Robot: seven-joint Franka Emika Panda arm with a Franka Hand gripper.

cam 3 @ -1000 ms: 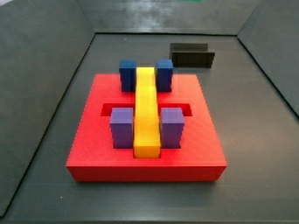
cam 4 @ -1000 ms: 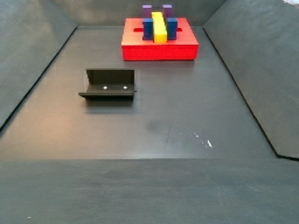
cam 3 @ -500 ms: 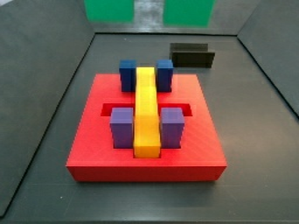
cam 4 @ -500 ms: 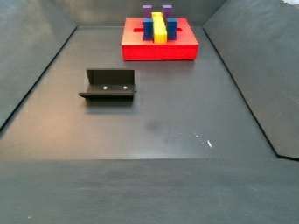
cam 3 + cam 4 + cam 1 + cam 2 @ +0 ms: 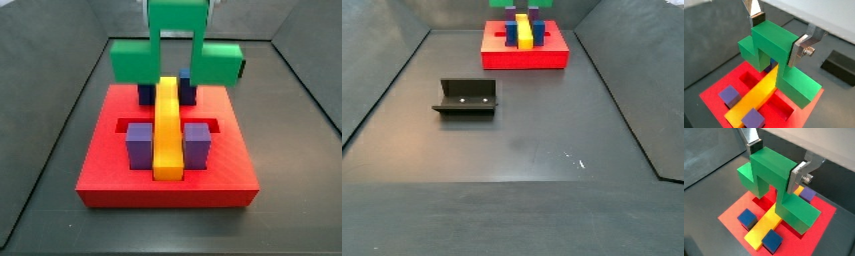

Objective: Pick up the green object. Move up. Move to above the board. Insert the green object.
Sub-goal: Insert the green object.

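My gripper (image 5: 777, 36) is clamped on the bright green arch-shaped block (image 5: 777, 57) above the flat red slotted board (image 5: 107, 175); the dark L-shaped fixture (image 5: 466, 97) shows in a side view and a wrist view.

The fixture (image 5: 466, 97) stands on the dark floor (image 5: 543, 150), well apart from anything else

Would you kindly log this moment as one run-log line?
phase: above board | gripper: shut on green object | green object: held over yellow bar, not inserted | board: on floor

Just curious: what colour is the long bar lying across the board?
Yellow; the bar on the red board shows best in a side view.
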